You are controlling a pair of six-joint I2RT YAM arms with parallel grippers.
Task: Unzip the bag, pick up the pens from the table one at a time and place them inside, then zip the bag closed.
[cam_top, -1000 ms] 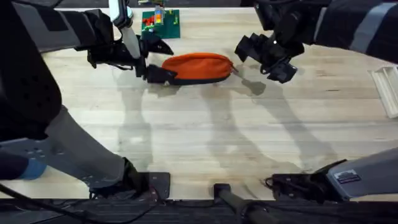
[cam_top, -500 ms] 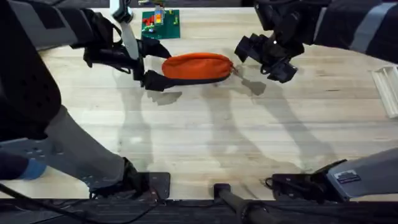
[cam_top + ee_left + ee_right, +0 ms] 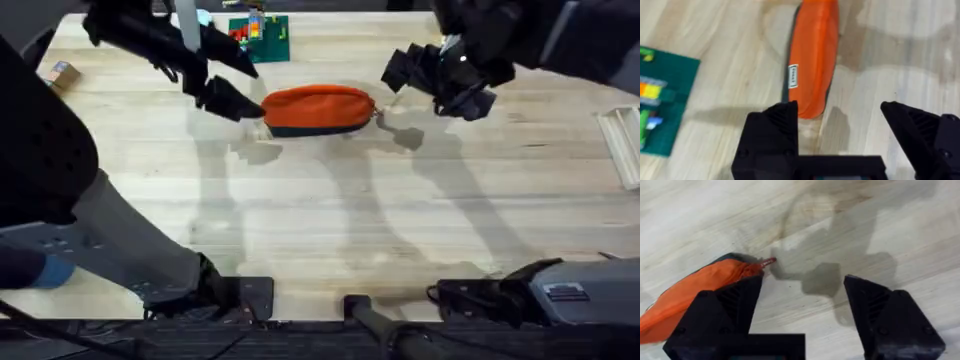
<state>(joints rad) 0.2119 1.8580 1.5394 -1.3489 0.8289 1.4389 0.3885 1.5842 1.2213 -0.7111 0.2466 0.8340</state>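
Orange bag (image 3: 319, 107) with dark bottom band, zipped shut, lying lengthwise on far middle of wooden table (image 3: 330, 210).

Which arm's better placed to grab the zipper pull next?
Right, probably. The right hand is open, with the small pull tab at the bag's end just beyond its fingertips. The left hand, also open, hovers off the opposite end, where no tab is visible.

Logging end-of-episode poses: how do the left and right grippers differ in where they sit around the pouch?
The left gripper hangs at the orange pouch's tab-free end; the right gripper hangs off the end with the small pull tab. The left sits nearer the green board; the right sits farther from it. Both are open, holding nothing.
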